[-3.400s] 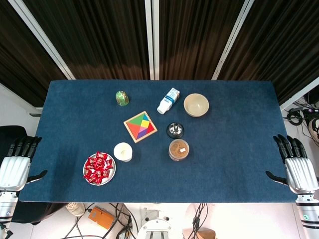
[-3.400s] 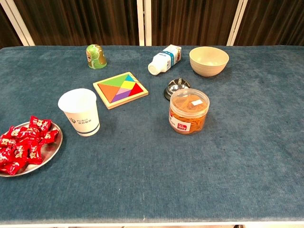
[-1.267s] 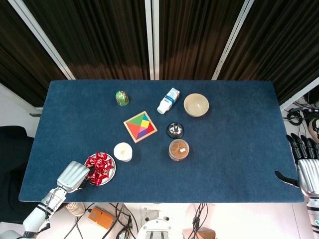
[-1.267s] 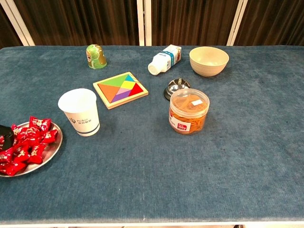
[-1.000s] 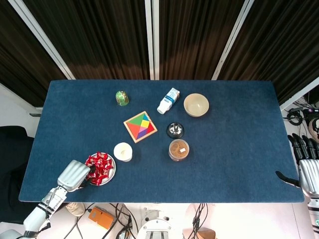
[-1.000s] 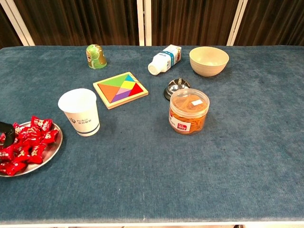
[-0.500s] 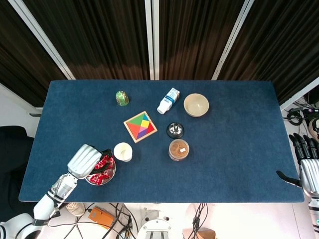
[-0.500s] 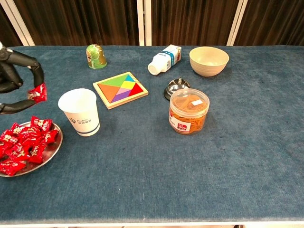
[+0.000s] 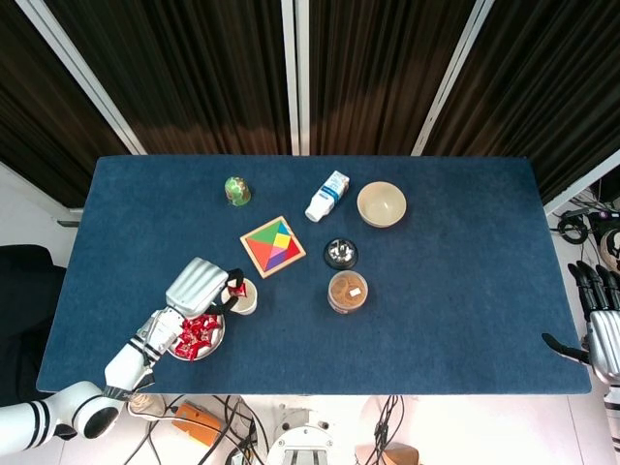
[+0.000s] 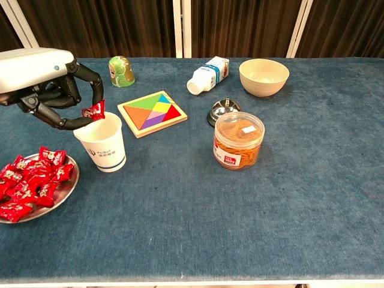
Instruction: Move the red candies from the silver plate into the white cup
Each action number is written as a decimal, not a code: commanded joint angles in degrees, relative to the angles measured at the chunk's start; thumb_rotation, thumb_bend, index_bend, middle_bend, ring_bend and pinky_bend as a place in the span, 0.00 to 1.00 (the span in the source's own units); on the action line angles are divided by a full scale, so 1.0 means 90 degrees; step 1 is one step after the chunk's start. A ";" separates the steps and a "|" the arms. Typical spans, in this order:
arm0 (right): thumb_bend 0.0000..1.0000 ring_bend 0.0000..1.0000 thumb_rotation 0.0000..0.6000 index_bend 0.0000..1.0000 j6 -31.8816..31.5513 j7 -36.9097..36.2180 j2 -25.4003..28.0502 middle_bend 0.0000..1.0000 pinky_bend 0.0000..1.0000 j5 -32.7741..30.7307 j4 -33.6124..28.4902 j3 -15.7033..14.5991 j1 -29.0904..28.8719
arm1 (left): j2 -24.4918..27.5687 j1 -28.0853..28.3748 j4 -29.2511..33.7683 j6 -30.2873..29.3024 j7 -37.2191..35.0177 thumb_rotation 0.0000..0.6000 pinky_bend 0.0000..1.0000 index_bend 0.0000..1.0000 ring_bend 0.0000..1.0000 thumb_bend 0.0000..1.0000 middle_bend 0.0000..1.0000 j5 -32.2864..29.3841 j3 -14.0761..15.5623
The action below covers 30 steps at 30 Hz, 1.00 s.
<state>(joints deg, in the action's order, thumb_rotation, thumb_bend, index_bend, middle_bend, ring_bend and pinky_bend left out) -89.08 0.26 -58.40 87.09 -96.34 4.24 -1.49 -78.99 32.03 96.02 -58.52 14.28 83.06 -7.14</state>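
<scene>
Blue-clothed table (image 10: 252, 204) fills the scene, and over its near-left part the left hand (image 10: 51, 90) hovers, pinching one red candy (image 10: 93, 111) between thumb and fingertip right above the rim of the white cup (image 10: 102, 142). The cup stands upright, just beside the silver plate (image 10: 63, 192), where the rest of the red candies (image 10: 27, 180) lie heaped. In the middle of the table lies the tangram puzzle (image 10: 152, 113), flat in its wooden frame. Far right side, the beige bowl (image 10: 264, 76) sits upright and well apart from the action. Nearer, there's the clear tub of rubber bands (image 10: 238, 140), and touching close behind it the small call bell (image 10: 222, 111). A milk carton (image 10: 208, 74) lies on its side between puzzle and bowl. At the back, the green can (image 10: 121, 71). Right hand (image 9: 601, 329) hangs off the table's right edge in the head view, holding nothing, fingers straight and apart.
</scene>
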 commanded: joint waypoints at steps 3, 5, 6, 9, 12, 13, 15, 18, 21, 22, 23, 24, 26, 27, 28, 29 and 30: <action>0.16 0.00 1.00 0.00 0.0048 0.0034 -0.0001 0.12 0.10 -0.0025 -0.0025 0.0007 -0.0022 | 0.0015 0.0030 0.0081 -0.0039 0.0017 1.00 0.83 0.37 0.93 0.22 0.96 -0.0021 0.0060; 0.16 0.00 1.00 0.00 0.0057 0.0052 0.0001 0.12 0.10 -0.0033 -0.0038 0.0014 -0.0029 | 0.0047 -0.0010 0.0138 -0.0142 -0.0125 1.00 0.83 0.31 0.93 0.19 0.96 0.0043 0.0101; 0.16 0.00 1.00 0.00 0.0056 0.0061 0.0005 0.12 0.10 -0.0034 -0.0046 0.0017 -0.0031 | 0.0071 -0.0034 0.0158 -0.0195 -0.0203 1.00 0.83 0.29 0.93 0.18 0.96 0.0083 0.0124; 0.16 0.00 1.00 0.00 0.0037 0.0085 0.0036 0.12 0.10 -0.0026 -0.0085 0.0035 -0.0035 | 0.0209 -0.0158 0.0195 -0.0474 -0.0350 1.00 0.83 0.23 0.93 0.16 0.96 0.0281 0.0215; 0.16 0.00 1.00 0.00 -0.0021 0.0119 0.0118 0.12 0.10 0.0022 -0.0165 0.0076 -0.0049 | 0.0421 -0.0414 0.0245 -0.0904 -0.0499 1.00 0.83 0.23 0.92 0.15 0.95 0.0523 0.0392; 0.16 0.00 1.00 0.00 -0.0043 0.0133 0.0147 0.12 0.10 0.0041 -0.0190 0.0088 -0.0052 | 0.0488 -0.0497 0.0247 -0.1028 -0.0538 1.00 0.83 0.23 0.92 0.15 0.95 0.0592 0.0452; 0.16 0.00 1.00 0.00 -0.0087 0.0159 0.0202 0.12 0.10 0.0087 -0.0250 0.0114 -0.0062 | 0.0626 -0.0714 0.0210 -0.1348 -0.0594 1.00 0.83 0.23 0.92 0.15 0.95 0.0755 0.0601; 0.16 0.00 1.00 0.00 -0.0106 0.0178 0.0250 0.12 0.10 0.0131 -0.0306 0.0126 -0.0075 | 0.0728 -0.1034 0.0116 -0.1836 -0.0758 1.00 0.83 0.24 0.92 0.16 0.95 0.0998 0.0804; 0.16 0.00 1.00 0.00 -0.0076 0.0174 0.0277 0.12 0.10 0.0147 -0.0347 0.0126 -0.0099 | 0.0783 -0.1325 -0.0035 -0.2149 -0.0904 1.00 0.83 0.28 0.92 0.17 0.95 0.1168 0.1049; 0.16 0.00 1.00 0.00 -0.0058 0.0172 0.0278 0.12 0.10 0.0150 -0.0350 0.0126 -0.0111 | 0.0774 -0.1392 -0.0112 -0.2137 -0.0890 1.00 0.83 0.30 0.92 0.18 0.95 0.1201 0.1157; 0.16 0.00 1.00 0.00 -0.0044 0.0173 0.0275 0.12 0.10 0.0151 -0.0352 0.0125 -0.0120 | 0.0757 -0.1422 -0.0171 -0.2086 -0.0850 1.00 0.83 0.31 0.92 0.18 0.95 0.1220 0.1237; 0.16 0.00 1.00 0.00 -0.0028 0.0175 0.0269 0.12 0.10 0.0152 -0.0351 0.0124 -0.0130 | 0.0723 -0.1443 -0.0225 -0.2015 -0.0799 1.00 0.83 0.33 0.92 0.18 0.95 0.1229 0.1307; 0.16 0.00 1.00 0.00 0.0012 0.0178 0.0253 0.12 0.10 0.0151 -0.0349 0.0120 -0.0154 | 0.0594 -0.1458 -0.0345 -0.1797 -0.0662 1.00 0.83 0.34 0.92 0.18 0.95 0.1223 0.1446; 0.16 0.00 1.00 0.00 0.0037 0.0181 0.0246 0.12 0.10 0.0153 -0.0348 0.0117 -0.0168 | 0.0504 -0.1452 -0.0413 -0.1664 -0.0579 1.00 0.83 0.34 0.92 0.19 0.95 0.1210 0.1501; 0.16 0.00 1.00 0.00 0.0053 0.0185 0.0243 0.12 0.10 0.0157 -0.0348 0.0110 -0.0175 | 0.0430 -0.1447 -0.0469 -0.1574 -0.0522 1.00 0.83 0.34 0.92 0.19 0.95 0.1192 0.1529; 0.16 0.00 1.00 0.00 0.0064 0.0191 0.0243 0.12 0.10 0.0160 -0.0349 0.0108 -0.0182 | 0.0357 -0.1438 -0.0531 -0.1491 -0.0458 1.00 0.83 0.35 0.92 0.19 0.95 0.1174 0.1544; 0.16 0.00 1.00 0.00 0.0073 0.0198 0.0244 0.12 0.10 0.0162 -0.0351 0.0106 -0.0189 | 0.0289 -0.1429 -0.0596 -0.1417 -0.0379 1.00 0.83 0.35 0.92 0.19 0.95 0.1149 0.1549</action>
<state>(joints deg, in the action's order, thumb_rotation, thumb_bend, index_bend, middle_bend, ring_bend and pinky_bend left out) -88.41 2.06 -56.19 88.56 -99.51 5.20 -3.20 -75.14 19.21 91.86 -72.64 9.62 93.64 6.14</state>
